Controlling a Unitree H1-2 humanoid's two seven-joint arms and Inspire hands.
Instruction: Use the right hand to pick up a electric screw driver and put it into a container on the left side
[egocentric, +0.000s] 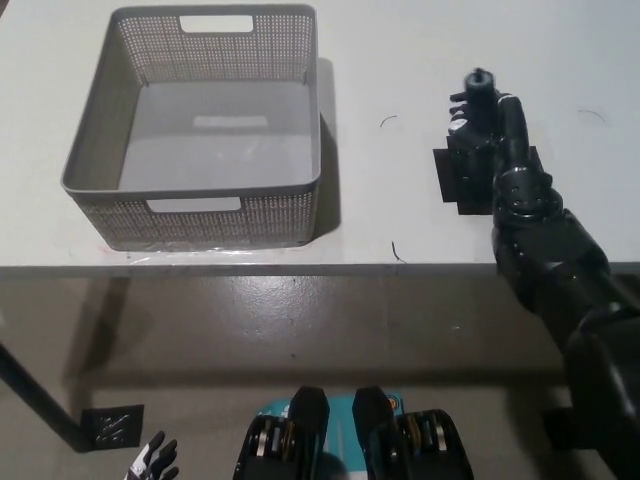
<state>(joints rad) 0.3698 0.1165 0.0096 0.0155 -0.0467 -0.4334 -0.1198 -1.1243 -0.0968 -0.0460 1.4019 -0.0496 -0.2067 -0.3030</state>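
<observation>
Right now the electric screw driver (478, 100) stands upright above the black mat (452, 180) on the right part of the white table (400, 60), and the black right hand (490, 125) is wrapped round its body, fingers clamped on its left side. Only the tool's round top pokes out above the hand. Whether its base sits on the mat or has just cleared it, I can't tell from up here; the hand hides the bottom end.

Well apart to the left sits the grey perforated basket (190, 215), open side up, with nothing in it. A bare stretch of table lies between the basket's right wall and the mat, marked with a couple of small dark squiggles.

My reading is that the grasp is made and the carry comes next. That move calls for a clean lift high enough to pass over the basket's right rim, a steady sweep leftward across the table, then a lowering inside the walls before the fingers let go.

The white left hand (152, 462) hangs low at the bottom left, off the table, fingers spread and holding nothing.
</observation>
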